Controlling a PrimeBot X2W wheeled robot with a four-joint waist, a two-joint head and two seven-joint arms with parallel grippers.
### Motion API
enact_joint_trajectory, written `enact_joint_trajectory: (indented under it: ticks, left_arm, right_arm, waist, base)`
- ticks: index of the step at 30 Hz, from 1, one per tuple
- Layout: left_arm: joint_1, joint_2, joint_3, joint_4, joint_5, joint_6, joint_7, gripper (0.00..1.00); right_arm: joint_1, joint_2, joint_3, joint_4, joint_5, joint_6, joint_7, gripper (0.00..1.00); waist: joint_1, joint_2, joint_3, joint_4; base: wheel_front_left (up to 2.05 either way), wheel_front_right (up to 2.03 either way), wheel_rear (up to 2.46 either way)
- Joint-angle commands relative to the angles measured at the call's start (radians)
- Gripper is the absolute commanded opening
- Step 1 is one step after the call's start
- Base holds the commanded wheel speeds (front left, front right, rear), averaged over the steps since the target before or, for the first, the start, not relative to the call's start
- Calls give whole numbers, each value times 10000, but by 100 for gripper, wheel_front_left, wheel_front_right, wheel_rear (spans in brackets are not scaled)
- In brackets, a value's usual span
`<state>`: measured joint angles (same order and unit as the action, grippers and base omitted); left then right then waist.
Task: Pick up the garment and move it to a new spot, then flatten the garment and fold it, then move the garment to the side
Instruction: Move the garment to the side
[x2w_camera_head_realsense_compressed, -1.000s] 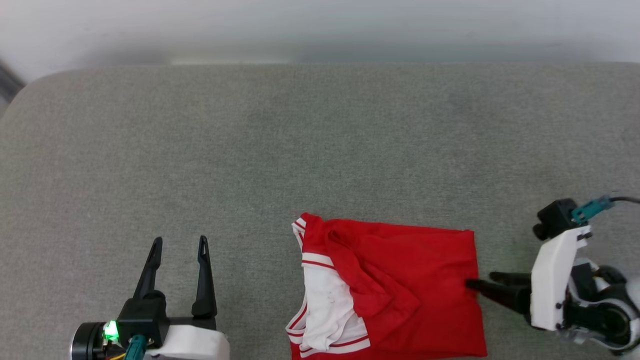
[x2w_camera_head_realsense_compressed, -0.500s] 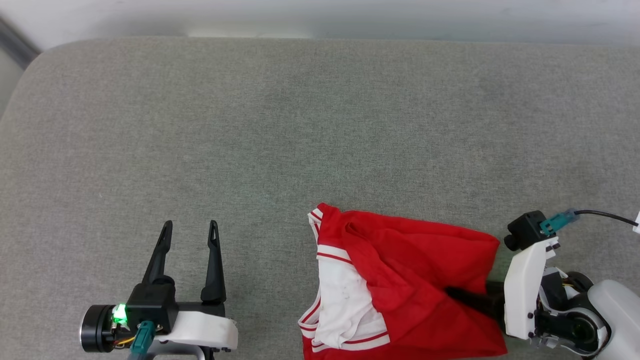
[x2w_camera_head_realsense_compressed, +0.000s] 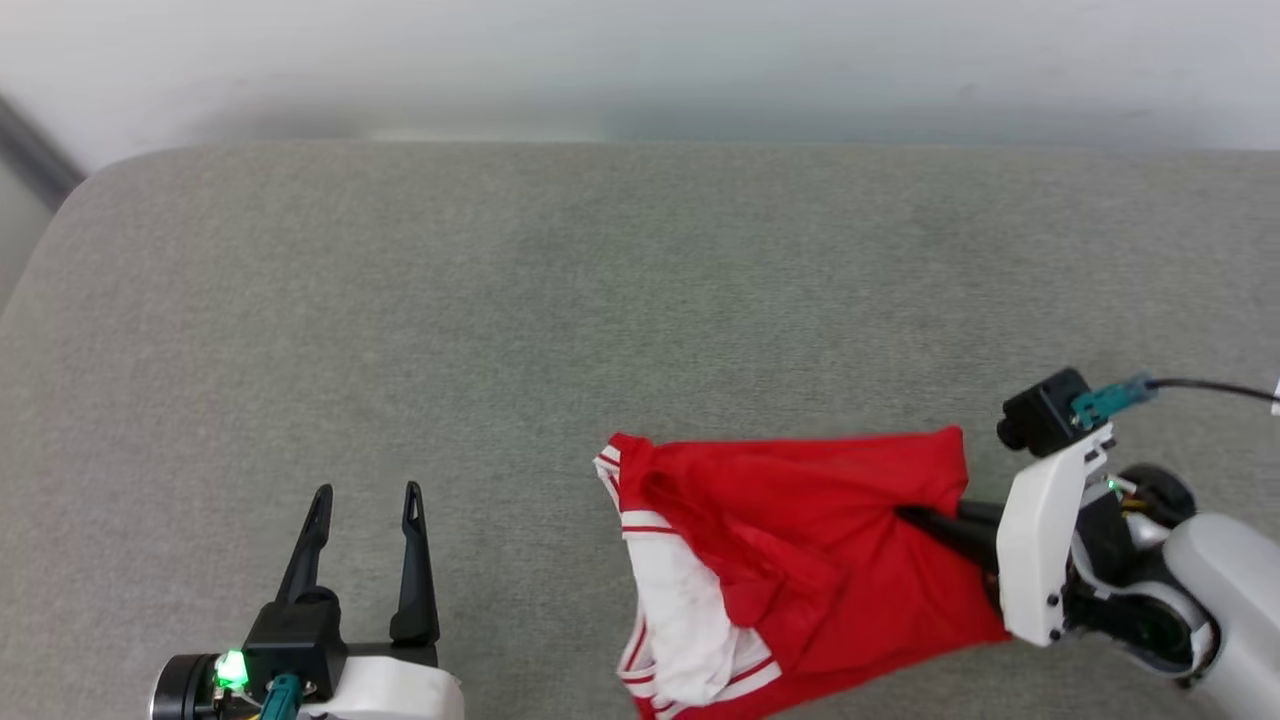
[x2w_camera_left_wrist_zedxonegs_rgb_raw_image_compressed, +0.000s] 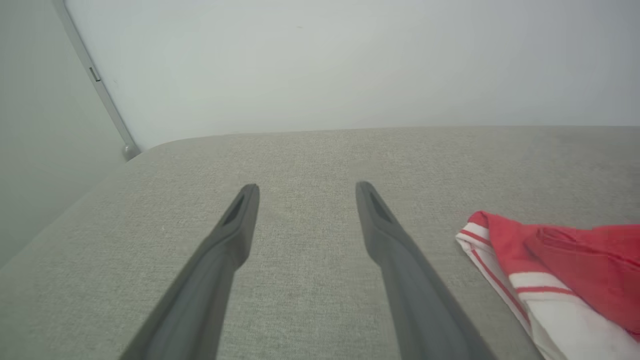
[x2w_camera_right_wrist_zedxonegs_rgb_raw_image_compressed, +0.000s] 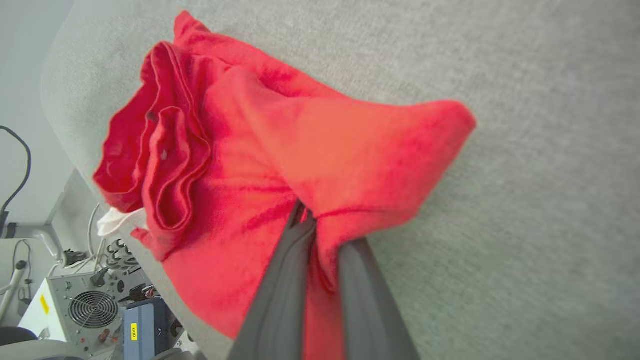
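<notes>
The garment, a red jersey with a white sleeve and red-and-white striped trim, lies bunched and partly folded near the front of the grey padded surface. My right gripper reaches in from the right and is shut on the garment's red right edge. In the right wrist view the fabric puckers around the closed fingers and its right part is lifted off the surface. My left gripper stands open over bare surface to the garment's left, holding nothing. In the left wrist view the left gripper has the garment at its right.
A pale wall runs behind the surface. The surface's rounded left corner drops off beside a wall strip. In the right wrist view a grey equipment box with a fan and cables stands below the surface's near edge.
My right gripper pushed onto the garment's right edge and shut on it; that edge is now pulled up and bunched. The head view shifted. My left gripper stayed open.
</notes>
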<state>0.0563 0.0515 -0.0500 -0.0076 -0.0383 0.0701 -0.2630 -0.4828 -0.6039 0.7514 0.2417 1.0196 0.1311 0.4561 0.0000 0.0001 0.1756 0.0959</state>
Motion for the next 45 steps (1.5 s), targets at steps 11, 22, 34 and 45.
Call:
enact_joint_trajectory:
  ticks: [11,22,34,45]
  left_arm:
    - [149,-16,212,-363,-122,121,-22,100]
    - [-764,135,294,-653,308,-130,-22,100]
    - [-1452,507,210,-1379,508,-112,-22,100]
    - [-1882,749,71,-1689,514,-34,-22,100]
  right_arm:
    - [-1864,-1985,327,-2304,-724,-8,99,0]
    - [-2882,-3586,-208,-1331,-1847,-9,239,0]
    - [-4064,-4076,-1121,1773,-2965,-11,-99,0]
    - [-4644,-2784,-2055,4312,-4121,-9,-1166,0]
  waist:
    - [0,-1,28,-1977]
    - [0,-1,1613,-2983]
    - [0,-1,3297,-3127]
    - [0,-1,4117,-3124]
  base:
    - [0,0,0]
    - [0,0,0]
    - [0,0,0]
    - [0,0,0]
